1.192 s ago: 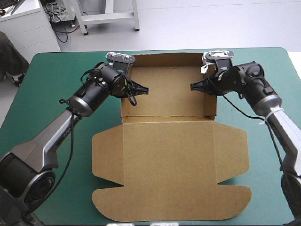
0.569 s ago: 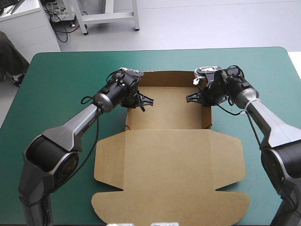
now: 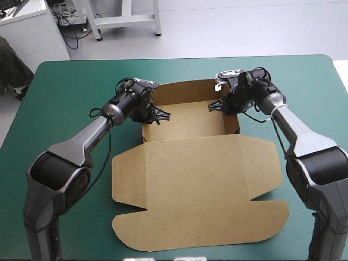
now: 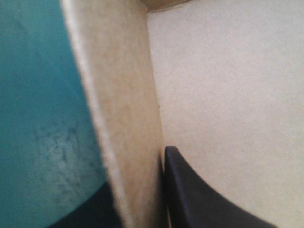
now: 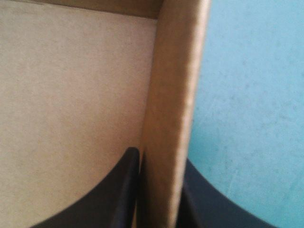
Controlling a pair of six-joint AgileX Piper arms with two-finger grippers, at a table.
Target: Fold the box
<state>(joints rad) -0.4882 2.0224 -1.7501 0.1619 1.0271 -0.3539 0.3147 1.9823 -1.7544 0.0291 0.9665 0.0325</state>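
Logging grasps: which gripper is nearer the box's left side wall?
Left. The left gripper is opening around the left wall; the right gripper is opening around the opposite wall.

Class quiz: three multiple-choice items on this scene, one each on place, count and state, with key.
1. The left hand straddles the brown cardboard box at: A its left wall B its lid C its far wall
2. Hands holding the box: A none B one C two
3. The box's lid panel: A lies flat on the teal-green table cover B stands upright C is rolled
A, wrist view shows that wall between open fingers; A, the right hand only straddles the right wall; A, it lies spread.
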